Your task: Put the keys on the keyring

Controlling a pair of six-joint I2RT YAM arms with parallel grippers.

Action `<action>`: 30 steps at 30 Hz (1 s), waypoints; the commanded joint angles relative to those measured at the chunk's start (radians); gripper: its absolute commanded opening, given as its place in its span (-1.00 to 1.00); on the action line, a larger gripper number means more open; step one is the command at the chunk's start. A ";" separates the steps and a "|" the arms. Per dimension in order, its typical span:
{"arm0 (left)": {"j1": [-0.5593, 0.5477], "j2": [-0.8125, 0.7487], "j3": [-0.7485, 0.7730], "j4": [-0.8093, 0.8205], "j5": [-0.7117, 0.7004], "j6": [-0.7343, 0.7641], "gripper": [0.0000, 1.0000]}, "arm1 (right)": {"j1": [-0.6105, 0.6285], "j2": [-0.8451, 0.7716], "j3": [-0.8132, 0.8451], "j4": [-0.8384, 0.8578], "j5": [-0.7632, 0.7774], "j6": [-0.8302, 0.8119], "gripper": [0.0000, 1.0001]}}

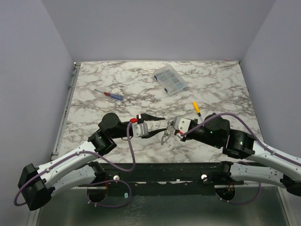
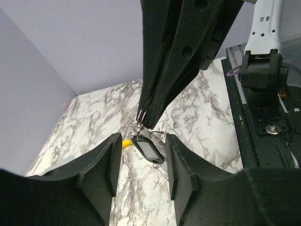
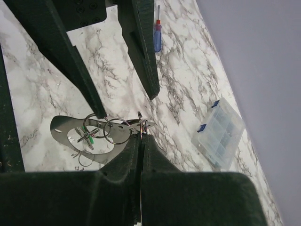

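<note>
My right gripper (image 3: 141,136) is shut on a thin wire keyring (image 3: 140,122), pinched edge-on at its fingertips. From it hang further rings (image 3: 116,130), a flat silvery plate with an oval cut-out and a black tag (image 2: 148,150). In the top view this bunch (image 1: 165,137) dangles well above the marble between the two arms. My left gripper (image 2: 142,139) faces it from the left, open, with the tag hanging at the far end of the gap between its pads. The left fingers (image 3: 141,52) stand apart in the right wrist view, one tip by a ring.
A clear plastic compartment box (image 1: 170,80) lies at the back centre. A blue and red screwdriver (image 1: 109,95) lies at the back left, and a yellow-handled screwdriver (image 1: 196,108) just behind the right arm. The table (image 1: 225,89) is marble-patterned, with walls on three sides.
</note>
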 commanded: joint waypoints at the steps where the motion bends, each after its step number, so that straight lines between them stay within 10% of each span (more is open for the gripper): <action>1: 0.000 -0.021 0.001 0.022 -0.063 0.024 -0.17 | 0.001 -0.026 -0.009 0.064 -0.006 0.018 -0.99; 30: -0.001 0.001 -0.012 0.060 0.027 0.005 -0.48 | 0.001 -0.016 0.004 0.080 -0.101 0.046 -0.99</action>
